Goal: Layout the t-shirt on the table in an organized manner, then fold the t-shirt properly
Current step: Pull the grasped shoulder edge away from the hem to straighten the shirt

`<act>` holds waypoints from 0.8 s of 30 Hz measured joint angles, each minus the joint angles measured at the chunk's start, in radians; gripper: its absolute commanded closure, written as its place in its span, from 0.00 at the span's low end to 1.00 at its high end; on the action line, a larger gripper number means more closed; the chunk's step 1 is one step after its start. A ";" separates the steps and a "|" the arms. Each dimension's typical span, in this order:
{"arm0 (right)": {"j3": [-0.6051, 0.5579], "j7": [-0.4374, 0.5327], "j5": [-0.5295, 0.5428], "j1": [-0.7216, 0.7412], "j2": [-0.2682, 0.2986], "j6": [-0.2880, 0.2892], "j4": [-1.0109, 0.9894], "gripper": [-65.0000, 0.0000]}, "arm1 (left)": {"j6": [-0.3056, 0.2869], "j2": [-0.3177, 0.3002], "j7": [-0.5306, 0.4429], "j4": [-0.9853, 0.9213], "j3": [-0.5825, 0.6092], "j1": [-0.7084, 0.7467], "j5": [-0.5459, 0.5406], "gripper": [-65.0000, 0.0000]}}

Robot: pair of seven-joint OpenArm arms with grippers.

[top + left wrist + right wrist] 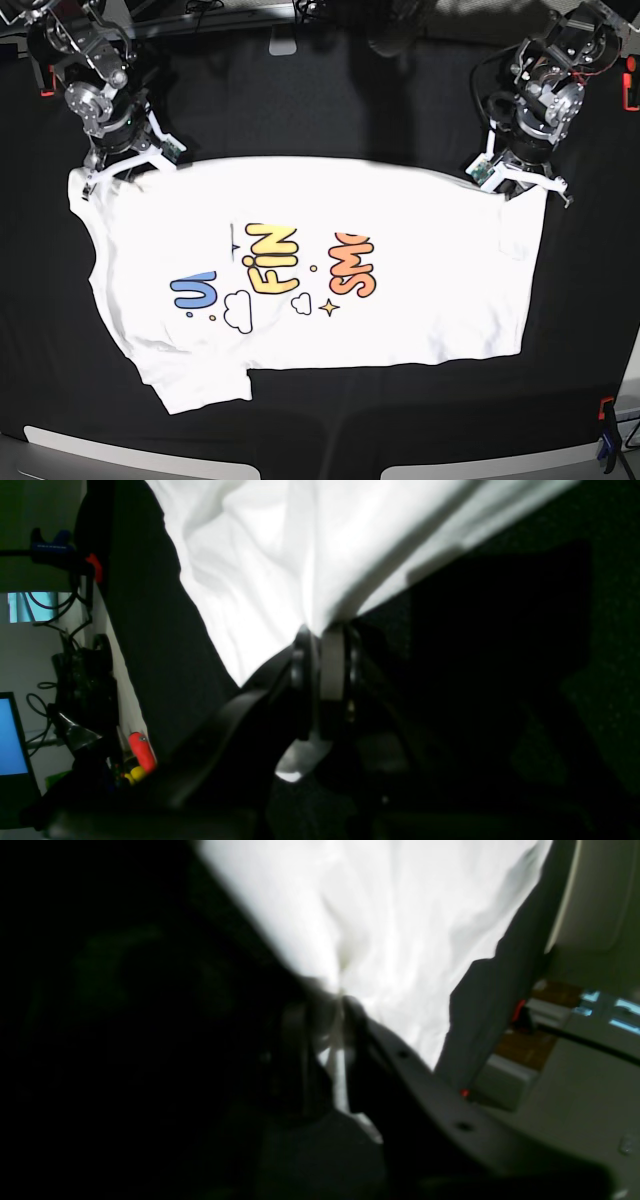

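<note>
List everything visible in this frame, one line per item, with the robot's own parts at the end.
t-shirt: one, white with a blue, yellow and orange cartoon print facing up, spread across the middle of the table, its far edge pulled between the two grippers.
table: one, black cloth surface, fills the base view.
clamps: a few, red and blue, at the table edges.
monitor: one, blue lit screen, off the table in the left wrist view.
left gripper: one, dark, shut on the t-shirt, at the base view's right.
right gripper: one, dark, closing on the t-shirt, at the base view's left.
</note>
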 measured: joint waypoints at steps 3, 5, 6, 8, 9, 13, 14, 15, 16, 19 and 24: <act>-0.002 -0.009 0.009 -0.003 -0.002 -0.043 0.000 1.00 | 0.000 0.000 0.000 0.000 0.000 0.000 0.000 1.00; -0.003 -0.026 0.011 -0.003 -0.003 -0.059 0.000 1.00 | 0.000 0.000 0.005 0.000 0.000 0.000 0.000 1.00; -0.003 -0.041 0.011 -0.003 -0.004 -0.060 0.000 1.00 | 0.001 0.000 0.016 0.000 0.000 0.000 0.000 1.00; -0.003 -0.061 0.011 -0.008 -0.004 -0.063 0.000 1.00 | 0.002 0.000 0.039 0.002 0.000 -0.001 0.000 1.00; -0.003 -0.063 0.008 -0.019 -0.004 -0.064 0.006 1.00 | 0.002 0.000 0.045 0.002 0.000 0.000 0.019 1.00; -0.003 -0.078 -0.030 -0.104 -0.002 -0.071 0.077 1.00 | 0.047 -0.001 0.077 0.011 0.001 0.012 0.069 1.00; -0.003 -0.094 -0.038 -0.127 -0.002 -0.072 0.098 1.00 | 0.051 -0.005 0.089 0.022 0.001 0.020 0.076 1.00; -0.003 -0.109 -0.047 -0.149 -0.003 -0.077 0.116 1.00 | 0.054 -0.015 0.105 0.037 0.001 0.031 0.075 1.00; -0.003 -0.131 -0.046 -0.169 -0.002 -0.086 0.132 1.00 | 0.054 -0.024 0.110 0.053 0.001 0.042 0.075 1.00; -0.003 -0.196 -0.079 -0.230 0.016 -0.143 0.173 1.00 | 0.055 -0.053 0.124 0.095 0.001 0.066 0.074 1.00; -0.003 -0.251 -0.125 -0.360 0.087 -0.198 0.235 1.00 | 0.080 -0.110 0.178 0.155 0.002 0.140 0.072 1.00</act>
